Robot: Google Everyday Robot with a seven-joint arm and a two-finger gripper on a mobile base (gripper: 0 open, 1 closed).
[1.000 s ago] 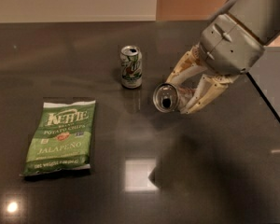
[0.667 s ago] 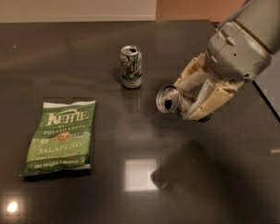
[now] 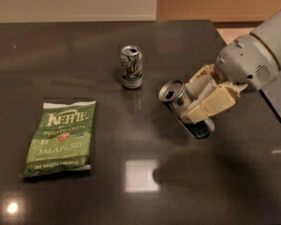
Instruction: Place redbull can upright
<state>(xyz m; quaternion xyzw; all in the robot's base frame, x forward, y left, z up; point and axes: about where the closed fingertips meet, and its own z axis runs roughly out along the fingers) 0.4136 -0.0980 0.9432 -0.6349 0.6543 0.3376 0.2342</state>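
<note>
The redbull can (image 3: pixel 178 101) is a slim silver and dark blue can, tilted with its silver top toward the upper left and its base toward the lower right, just above the dark table. My gripper (image 3: pixel 200 101) comes in from the upper right and is shut on the can, with cream fingers (image 3: pixel 210 103) on both sides of its body. The can's middle is hidden by the fingers.
A shorter white-and-green soda can (image 3: pixel 131 67) stands upright to the left of the gripper. A green Kettle jalapeño chip bag (image 3: pixel 61 137) lies flat at the left. The dark table (image 3: pixel 131 186) ends at its right edge near the arm.
The arm has drawn back to the right and the held can has tipped, its base swinging down toward the table at the lower right.
</note>
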